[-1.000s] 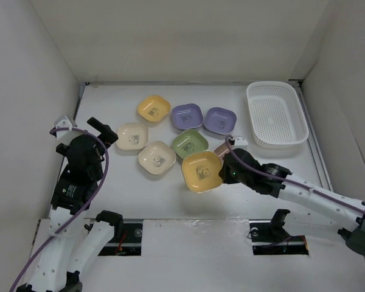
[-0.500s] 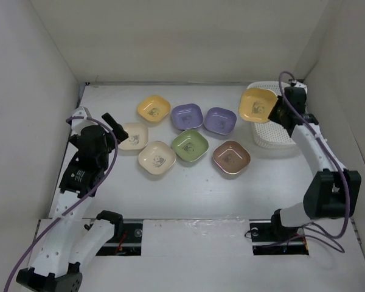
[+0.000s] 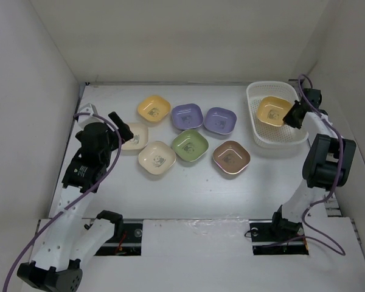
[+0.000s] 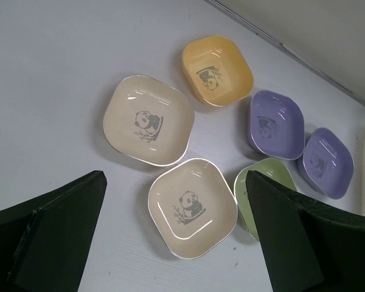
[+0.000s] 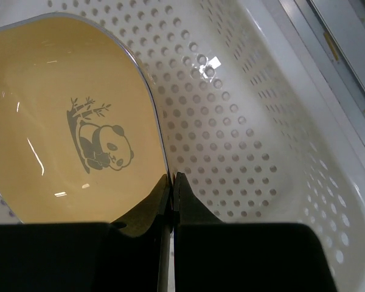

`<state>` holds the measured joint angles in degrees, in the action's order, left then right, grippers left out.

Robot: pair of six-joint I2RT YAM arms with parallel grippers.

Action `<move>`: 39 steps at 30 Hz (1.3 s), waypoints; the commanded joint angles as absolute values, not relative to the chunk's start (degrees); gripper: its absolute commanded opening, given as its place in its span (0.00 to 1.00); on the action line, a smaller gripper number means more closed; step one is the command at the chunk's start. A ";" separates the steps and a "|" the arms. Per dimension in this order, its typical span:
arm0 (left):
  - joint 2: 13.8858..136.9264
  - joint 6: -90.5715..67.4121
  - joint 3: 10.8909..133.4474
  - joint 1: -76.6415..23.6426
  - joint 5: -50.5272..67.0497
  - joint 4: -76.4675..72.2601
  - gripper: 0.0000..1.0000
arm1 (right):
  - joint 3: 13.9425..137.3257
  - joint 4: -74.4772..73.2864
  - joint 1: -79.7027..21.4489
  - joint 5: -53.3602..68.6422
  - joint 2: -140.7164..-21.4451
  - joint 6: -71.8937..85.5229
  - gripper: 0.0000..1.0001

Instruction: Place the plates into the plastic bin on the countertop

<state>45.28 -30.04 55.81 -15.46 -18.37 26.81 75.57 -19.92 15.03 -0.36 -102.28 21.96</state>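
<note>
My right gripper (image 3: 292, 117) is shut on the rim of a yellow plate (image 3: 274, 111), holding it inside the white perforated plastic bin (image 3: 257, 128) at the back right; in the right wrist view the gripper (image 5: 172, 179) pinches the plate (image 5: 61, 140) over the bin floor. Several plates lie on the white countertop (image 3: 170, 188): yellow (image 3: 154, 108), two purple (image 3: 187, 116) (image 3: 220, 120), two cream (image 3: 132, 135) (image 3: 157, 158), green (image 3: 190, 145), brown (image 3: 231, 157). My left gripper (image 3: 123, 123) is open above the cream plates (image 4: 193, 207).
White walls enclose the countertop on the left, back and right. A raised rail (image 3: 319, 152) runs along the right side beside the bin. The arm bases (image 3: 109, 228) stand at the near edge.
My right gripper has carried the yellow plate from the near middle of the countertop to the back right and lowered it into the bin. My left gripper has shifted slightly right toward the cream plates.
</note>
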 commanded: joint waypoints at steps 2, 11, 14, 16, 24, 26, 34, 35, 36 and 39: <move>44.38 -28.92 55.11 -15.82 -17.84 24.61 1.00 | 83.83 -16.34 14.77 1.33 -106.42 23.99 0.00; 43.86 -28.39 55.11 -15.82 -17.84 24.61 1.00 | 94.47 -20.54 12.66 0.36 -116.79 24.70 0.21; 43.86 -28.39 55.11 -15.82 -17.84 24.61 1.00 | 94.31 -21.09 12.04 -1.31 -115.41 24.70 0.57; 43.86 -28.39 55.11 -15.82 -17.84 24.61 1.00 | 93.61 -20.30 11.51 -2.89 -113.21 24.70 0.64; 43.86 -28.39 55.11 -15.82 -17.31 24.61 1.00 | 82.20 -18.12 -3.67 -11.69 -90.38 21.27 1.00; 43.86 -28.39 55.11 -15.82 -17.31 24.61 1.00 | 79.20 -15.65 -8.06 -10.99 -85.88 20.30 1.00; 43.86 -28.39 55.11 -15.82 -16.70 24.08 1.00 | 75.60 -15.74 -19.33 -11.17 -92.63 21.09 0.88; 43.86 -28.39 55.11 -15.82 -16.70 24.08 1.00 | 75.59 -14.78 -19.86 -10.47 -94.46 21.09 0.84; 43.86 -28.39 55.11 -15.82 -16.70 24.08 1.00 | 75.59 -14.24 -19.86 -9.85 -95.79 21.09 0.83; 43.86 -28.39 55.11 -15.82 -16.70 24.08 1.00 | 79.00 -15.28 -21.45 -6.50 -101.31 20.13 0.82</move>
